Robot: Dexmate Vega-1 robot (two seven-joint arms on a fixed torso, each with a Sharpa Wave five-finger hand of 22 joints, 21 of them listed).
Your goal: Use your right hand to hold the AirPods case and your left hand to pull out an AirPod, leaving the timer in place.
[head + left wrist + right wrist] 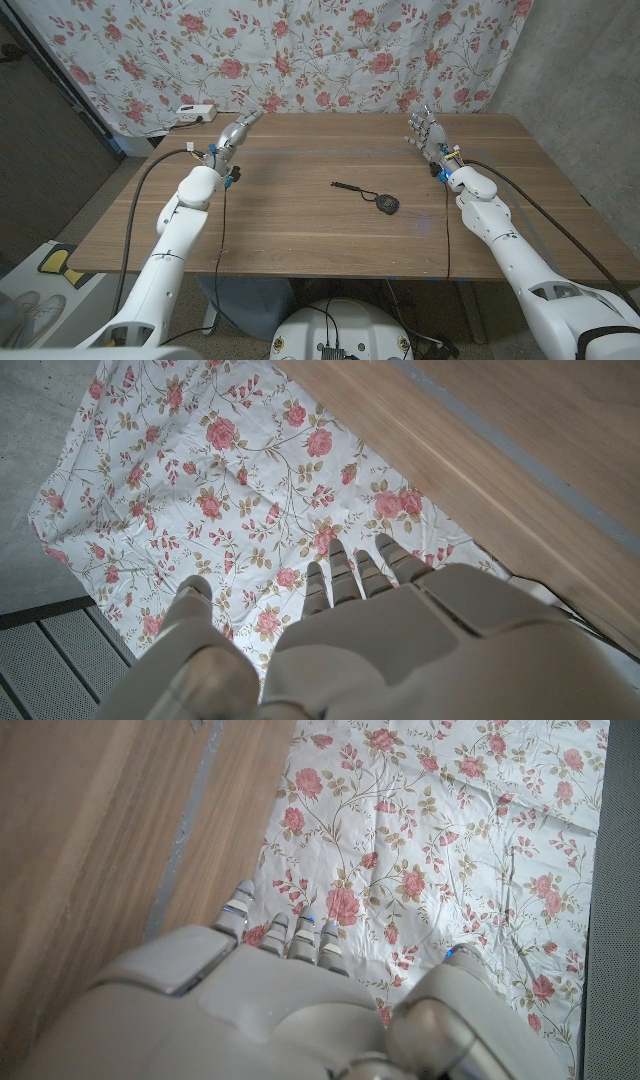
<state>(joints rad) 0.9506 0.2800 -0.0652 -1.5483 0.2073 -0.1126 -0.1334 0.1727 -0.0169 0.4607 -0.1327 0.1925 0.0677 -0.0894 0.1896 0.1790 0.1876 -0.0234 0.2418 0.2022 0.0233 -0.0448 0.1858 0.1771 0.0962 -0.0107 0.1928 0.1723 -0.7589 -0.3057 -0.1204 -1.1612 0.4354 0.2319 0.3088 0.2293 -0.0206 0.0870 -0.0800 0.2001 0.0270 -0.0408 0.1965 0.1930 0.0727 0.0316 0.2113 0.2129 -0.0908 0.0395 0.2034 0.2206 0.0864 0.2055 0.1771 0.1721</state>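
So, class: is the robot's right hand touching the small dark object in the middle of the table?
Apart. The head view shows the right hand raised near the table's far edge, with bare wood between it and the dark object.

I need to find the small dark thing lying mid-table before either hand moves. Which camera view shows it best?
The head view: the small dark object, with a thin strap trailing toward the left arm, lies on the wooden table between the arms. What it is cannot be told. The wrist views look along each hand at bare table edge and the floral cloth.
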